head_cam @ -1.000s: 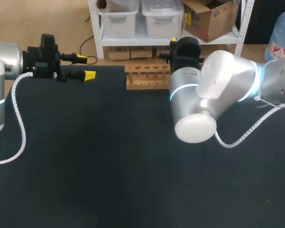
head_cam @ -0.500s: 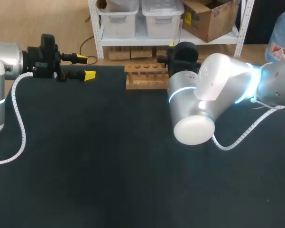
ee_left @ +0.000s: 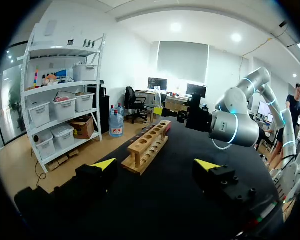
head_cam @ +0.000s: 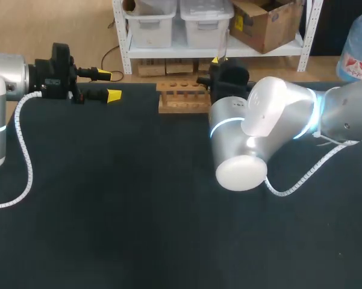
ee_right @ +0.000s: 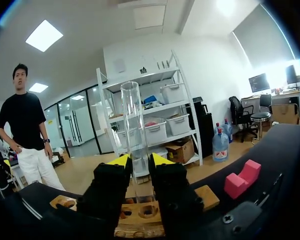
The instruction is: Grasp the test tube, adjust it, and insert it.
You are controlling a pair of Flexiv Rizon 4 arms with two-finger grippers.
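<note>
Above the wooden rack [ee_right: 209,196] at the far edge of the bench [head_cam: 108,192], the right end effector [ee_right: 138,169] pinches the upright test tube [ee_right: 131,115] low down (light, rigid, probably slippery and breakable); the left end effector [ee_left: 155,164] stands spread, empty.

Cannot see the right end of the wooden rack [head_cam: 181,99], upper middle, behind the right arm [head_cam: 256,126], nor the lower end of the test tube [ee_right: 131,115] between the jaws.
</note>
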